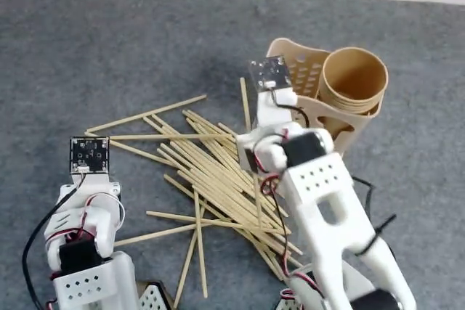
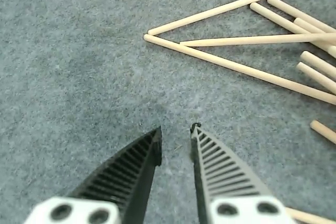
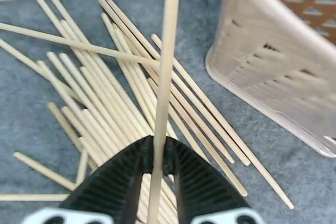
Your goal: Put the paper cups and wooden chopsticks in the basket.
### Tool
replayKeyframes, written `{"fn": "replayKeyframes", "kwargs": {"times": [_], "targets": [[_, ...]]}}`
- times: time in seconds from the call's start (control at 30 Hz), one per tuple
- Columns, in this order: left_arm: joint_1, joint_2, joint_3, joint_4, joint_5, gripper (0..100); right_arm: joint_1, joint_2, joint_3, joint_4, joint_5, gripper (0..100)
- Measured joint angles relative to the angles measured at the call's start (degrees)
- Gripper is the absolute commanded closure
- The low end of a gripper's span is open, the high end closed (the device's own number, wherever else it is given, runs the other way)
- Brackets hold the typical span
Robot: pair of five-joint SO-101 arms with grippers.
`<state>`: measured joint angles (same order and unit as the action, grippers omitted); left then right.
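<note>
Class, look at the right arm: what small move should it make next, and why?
Probably carry the held chopstick over the basket rim: the right tool is shut on it, and the basket stands close beside.

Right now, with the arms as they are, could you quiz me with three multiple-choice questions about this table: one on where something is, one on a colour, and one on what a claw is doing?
1. Where are the paper cups?
A. Stacked inside the basket
B. Lying on their sides outside it
C. Held up in the air

2. What colour is the table under the loose chopsticks?
A. Red
B. White
C. Grey

3. What is the right gripper doing?
A. Open and empty
B. Shut on one chopstick
C. Shut on a cup

Answers:
1 A: the high view shows the cups nested together inside the basket.
2 C: grey surface shows all around the sticks.
3 B: its wrist view shows it clamped on a single stick.
</note>
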<state>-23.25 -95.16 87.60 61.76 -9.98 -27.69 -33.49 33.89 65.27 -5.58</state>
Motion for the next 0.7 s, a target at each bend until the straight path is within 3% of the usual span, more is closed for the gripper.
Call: {"fn": "replayKeyframes", "kwargs": {"times": [0.2, 0.4, 0.7], "targets": [[0.00, 0.00, 0.00, 0.00, 0.00, 89, -6.33, -10.46, 2.02, 0.00, 0.00, 99.2], [0.00, 0.00, 0.00, 0.00, 0.00, 89, -7.21, -18.81, 2.02, -0.97, 0.00, 99.2], [0.00, 0.00, 0.00, 0.00, 0.00, 89, 0.97, -27.52, 2.02, -25.14, 0.00, 99.2]]}}
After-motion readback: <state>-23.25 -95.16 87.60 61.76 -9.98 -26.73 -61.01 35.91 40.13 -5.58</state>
